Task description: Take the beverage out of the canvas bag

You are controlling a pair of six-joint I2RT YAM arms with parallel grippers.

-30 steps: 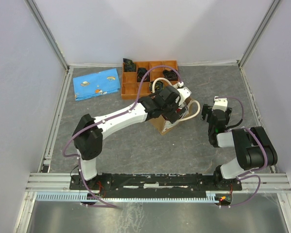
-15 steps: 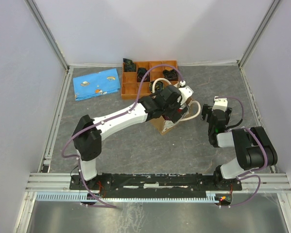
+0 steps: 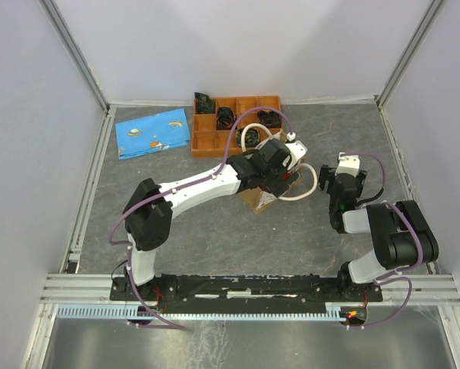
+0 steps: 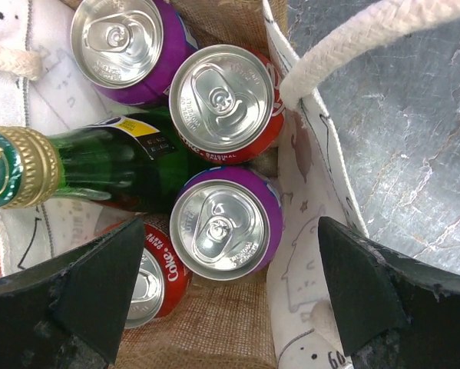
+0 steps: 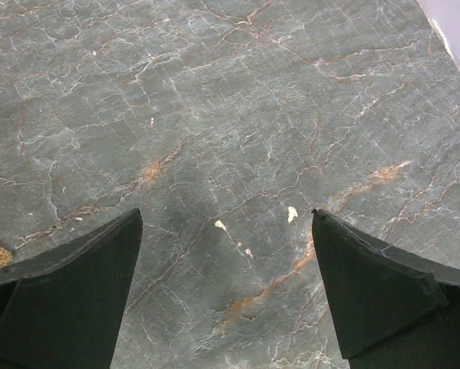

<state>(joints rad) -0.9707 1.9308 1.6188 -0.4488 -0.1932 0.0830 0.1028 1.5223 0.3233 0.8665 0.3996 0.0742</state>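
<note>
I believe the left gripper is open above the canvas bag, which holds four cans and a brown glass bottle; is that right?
Not quite: the glass bottle is green, not brown, as the left wrist view shows. The rest holds: the left gripper is open above the canvas bag, which holds four cans.

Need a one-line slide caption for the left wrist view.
Open left gripper above canvas bag holding four cans and a green bottle.
</note>
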